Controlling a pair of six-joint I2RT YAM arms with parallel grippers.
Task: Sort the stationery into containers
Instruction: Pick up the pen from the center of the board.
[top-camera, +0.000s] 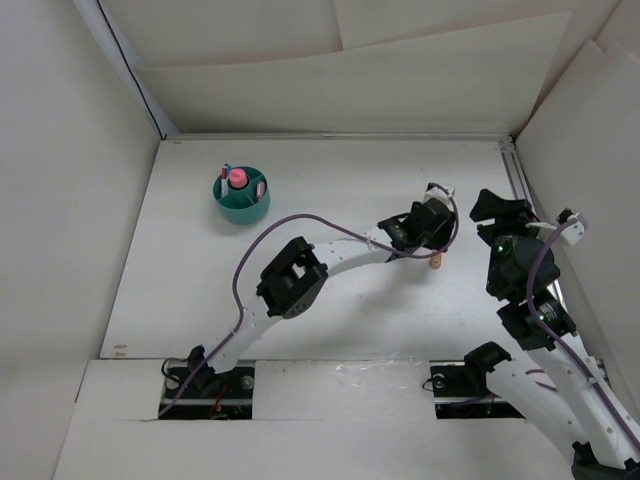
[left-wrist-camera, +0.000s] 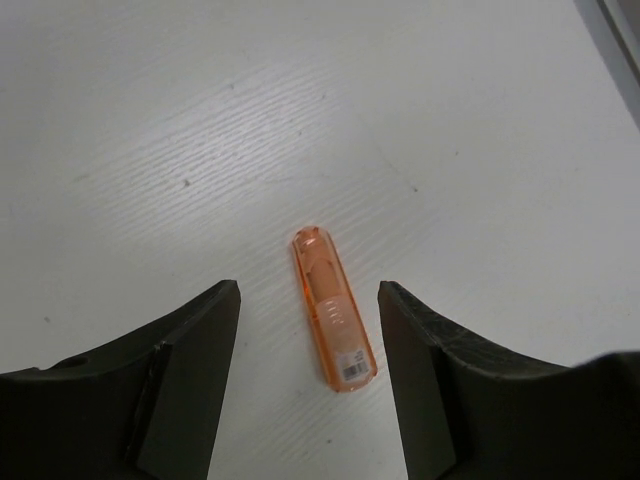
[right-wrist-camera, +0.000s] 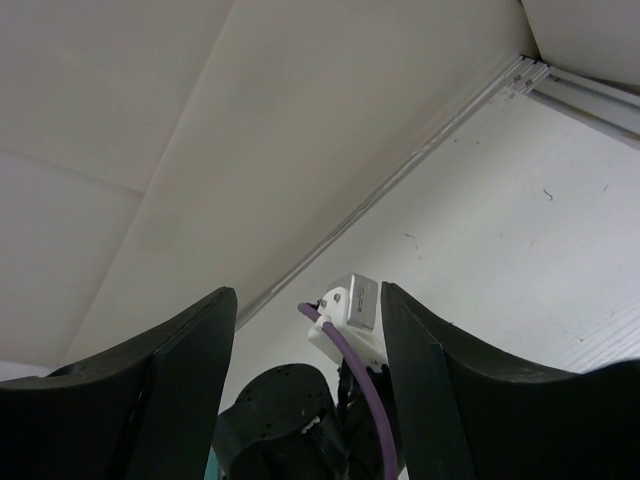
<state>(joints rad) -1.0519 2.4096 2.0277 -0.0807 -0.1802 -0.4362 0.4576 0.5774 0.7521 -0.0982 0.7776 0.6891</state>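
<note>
The orange marker piece (left-wrist-camera: 333, 310) lies flat on the worktop (left-wrist-camera: 150, 120) between the spread fingers of the left gripper (left-wrist-camera: 308, 292), untouched by either; from above only its tip shows. The teal cup (top-camera: 240, 208) stands well apart at the far left, with a pink piece (top-camera: 238, 178) poking out and its compartments hard to make out. The right gripper (right-wrist-camera: 308, 295) hangs released and empty, with a purple cable (right-wrist-camera: 350, 350) crossing its view.

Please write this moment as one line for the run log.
left gripper: open over orange marker, lying on table | right gripper: open, empty | teal cup: partly filled
</note>
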